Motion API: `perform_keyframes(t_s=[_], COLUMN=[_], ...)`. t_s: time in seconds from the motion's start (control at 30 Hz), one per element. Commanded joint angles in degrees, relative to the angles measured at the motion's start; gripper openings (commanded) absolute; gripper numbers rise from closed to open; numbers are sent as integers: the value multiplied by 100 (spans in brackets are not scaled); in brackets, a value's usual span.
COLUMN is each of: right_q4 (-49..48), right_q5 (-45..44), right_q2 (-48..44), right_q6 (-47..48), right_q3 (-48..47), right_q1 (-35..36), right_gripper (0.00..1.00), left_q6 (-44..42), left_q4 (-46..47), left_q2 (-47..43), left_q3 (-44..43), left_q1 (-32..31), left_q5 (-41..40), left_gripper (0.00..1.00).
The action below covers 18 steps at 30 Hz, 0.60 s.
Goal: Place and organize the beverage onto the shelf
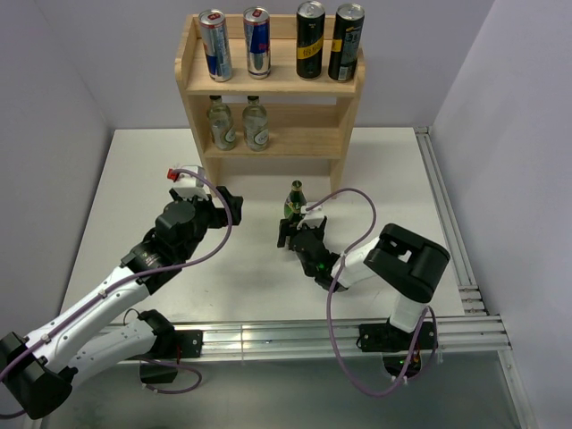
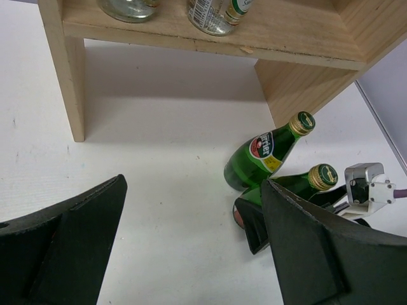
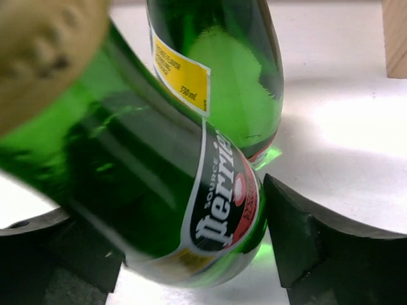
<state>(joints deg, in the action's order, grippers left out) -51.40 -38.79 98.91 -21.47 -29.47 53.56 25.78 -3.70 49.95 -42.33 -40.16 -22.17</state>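
Light wood at the far edge of the white table (image 1: 143,179): the shelf (image 1: 304,138), upright, seen from above. On its upper board, two blue-and-silver cans (image 1: 215,45) at the left and two black-and-gold cans (image 1: 310,40) at the right. On the lower tier, two clear bottles (image 1: 221,123) side by side. In front of the shelf, on the table, a standing green bottle (image 1: 295,198), the right gripper (image 1: 301,234) low on its near side. Left gripper (image 1: 231,204) off to the left, apart from that bottle.

From the left wrist: own fingers (image 2: 70,241) spread wide, nothing between them. Beyond, the shelf's lower board (image 2: 286,28). Near its right side panel, the standing green bottle (image 2: 264,152), just beside a second green bottle (image 2: 296,183) set among the right gripper's black fingers.

From the right wrist: second green bottle (image 3: 191,210), tipped towards the camera, between the two fingers (image 3: 318,241). One pad right at the glass, the other hidden beneath. Clamped or merely flanked, cannot tell. Standing green bottle (image 3: 235,82) right behind, touching or nearly so.
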Motion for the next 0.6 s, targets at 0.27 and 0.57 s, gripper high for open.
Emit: perform_keyframes(t_s=[0.27,0.57], right_q4=[-389,560], right_q5=[-209,-480], right_q2=[339,-697], right_q6=[-138,-287], right_q3=[-164,-59], right_q1=[-83,101], right_gripper=[30,0], left_q6=[-29,-12], left_q4=[177,177], left_q2=[-65,-47], left_q3=[-4,40], left_q1=[-97,-106], left_q5=[-173,-217], left_gripper=[92,93])
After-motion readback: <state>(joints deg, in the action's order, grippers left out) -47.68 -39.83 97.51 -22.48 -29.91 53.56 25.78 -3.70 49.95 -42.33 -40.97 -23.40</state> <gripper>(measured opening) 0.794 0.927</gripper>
